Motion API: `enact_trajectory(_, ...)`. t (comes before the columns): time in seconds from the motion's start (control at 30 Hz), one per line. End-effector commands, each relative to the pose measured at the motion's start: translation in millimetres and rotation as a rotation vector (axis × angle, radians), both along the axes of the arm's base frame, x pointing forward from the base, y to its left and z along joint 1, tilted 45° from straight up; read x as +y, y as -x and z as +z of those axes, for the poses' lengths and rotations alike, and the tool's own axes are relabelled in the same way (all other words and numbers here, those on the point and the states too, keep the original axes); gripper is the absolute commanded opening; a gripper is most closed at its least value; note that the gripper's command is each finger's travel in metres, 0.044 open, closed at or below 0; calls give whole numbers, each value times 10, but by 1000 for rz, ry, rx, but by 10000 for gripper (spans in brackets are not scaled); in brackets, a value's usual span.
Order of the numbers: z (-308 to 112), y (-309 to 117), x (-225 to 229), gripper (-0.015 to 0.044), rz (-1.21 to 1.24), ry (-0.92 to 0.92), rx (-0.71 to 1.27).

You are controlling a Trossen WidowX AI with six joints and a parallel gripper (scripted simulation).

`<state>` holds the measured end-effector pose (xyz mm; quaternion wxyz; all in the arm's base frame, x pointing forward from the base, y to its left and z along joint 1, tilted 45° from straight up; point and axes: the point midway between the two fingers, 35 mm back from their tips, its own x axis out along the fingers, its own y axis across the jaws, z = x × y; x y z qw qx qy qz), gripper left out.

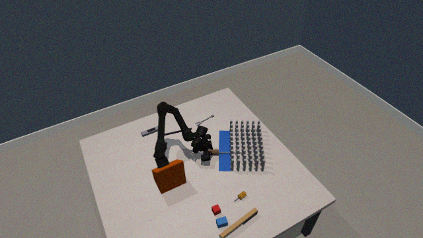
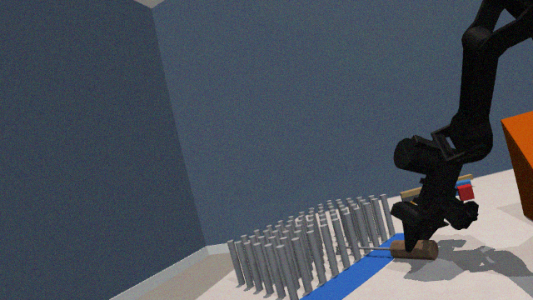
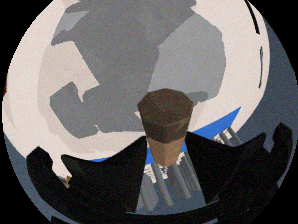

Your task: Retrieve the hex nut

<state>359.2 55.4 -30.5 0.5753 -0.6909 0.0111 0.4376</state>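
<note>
My gripper (image 1: 209, 152) (image 2: 411, 247) (image 3: 165, 137) is shut on the brown handle of a thin-shafted tool (image 1: 215, 151) (image 2: 426, 250) (image 3: 165, 112), low over the table beside the tape. The tool's metal shaft crosses above the blue taped strip (image 1: 225, 139) (image 2: 354, 280) (image 3: 220, 123) and enters between the spacers (image 1: 232, 165) (image 2: 286, 267) (image 3: 162, 185). The spacers in view stand upright in rows. The shaft's far end is hidden among them. I cannot make out the hex nut in any view.
An orange block (image 1: 170, 178) (image 2: 518, 143) stands by the arm's base. A grey forked tool (image 1: 205, 119), a black rod (image 1: 173, 132) and a grey bar (image 1: 145, 133) lie behind the arm. A yellow-handled screwdriver (image 1: 242, 196), red cube (image 1: 216, 209), blue block (image 1: 221, 222) and wooden stick (image 1: 238, 223) lie nearer.
</note>
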Motion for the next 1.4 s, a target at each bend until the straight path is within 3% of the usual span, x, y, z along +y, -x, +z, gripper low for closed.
enact_trajectory(0.0, 14, 24, 10, 0, -4, 0, -1)
enact_trajectory(1.37, 104, 253, 142, 0, -3, -1, 1)
